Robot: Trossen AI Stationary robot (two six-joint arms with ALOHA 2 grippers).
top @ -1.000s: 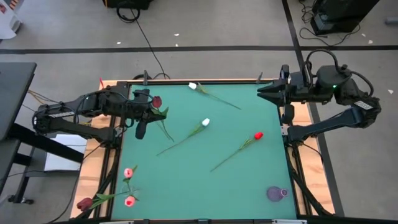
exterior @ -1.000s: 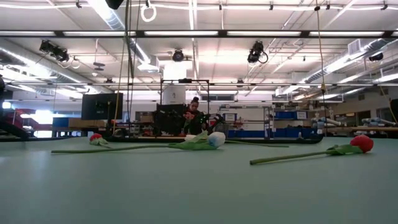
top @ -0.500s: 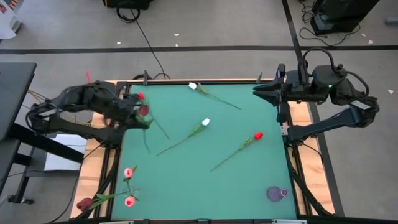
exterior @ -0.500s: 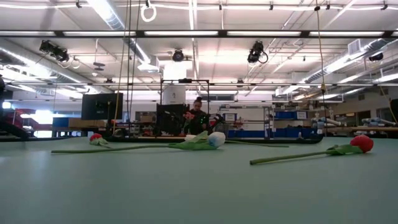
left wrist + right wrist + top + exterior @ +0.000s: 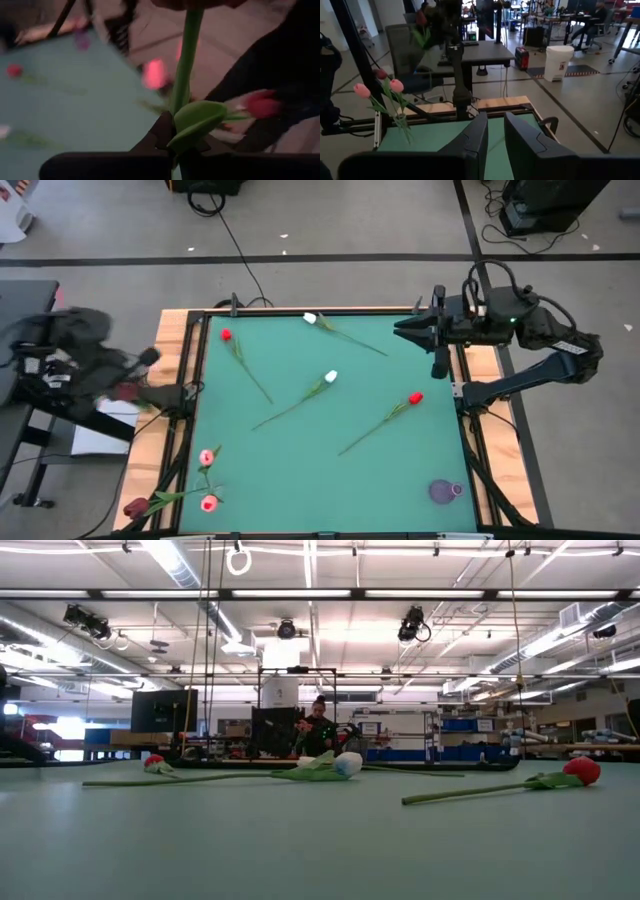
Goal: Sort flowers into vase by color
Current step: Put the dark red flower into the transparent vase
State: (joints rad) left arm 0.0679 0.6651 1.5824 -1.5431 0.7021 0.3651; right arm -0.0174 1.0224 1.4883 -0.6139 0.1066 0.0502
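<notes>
My left gripper (image 5: 182, 147) has swung out past the table's left edge (image 5: 135, 375) and is shut on a dark red tulip (image 5: 125, 392). On the green mat lie a red tulip (image 5: 226, 335) at far left, two white tulips (image 5: 310, 318) (image 5: 331, 377), and another red tulip (image 5: 415, 397). A vase at the near left corner holds two pink tulips (image 5: 207, 457) and a dark red one (image 5: 135, 508). A purple vase (image 5: 445, 491) sits near right. My right gripper (image 5: 400, 330) hovers at the far right edge, fingers slightly apart, touching nothing. My left gripper pinches the dark red tulip's green stem (image 5: 186, 100) between its two fingers, right beside a leaf (image 5: 196, 120). The stem runs on away from the fingers toward the head (image 5: 195, 2). The flower is lifted clear, beyond the table's left edge.
Wooden table rails (image 5: 160, 440) frame the mat. A desk and a chair stand left of the table (image 5: 470, 52). In the low view a person (image 5: 318, 725) shows far behind the table. The mat's near middle has free room.
My left arm has swung fast from over the mat's far left part to beyond the table's left edge, carrying the dark red tulip lifted clear. The red tulip it had covered now shows on the mat. My right gripper has moved a little toward the table's left.
</notes>
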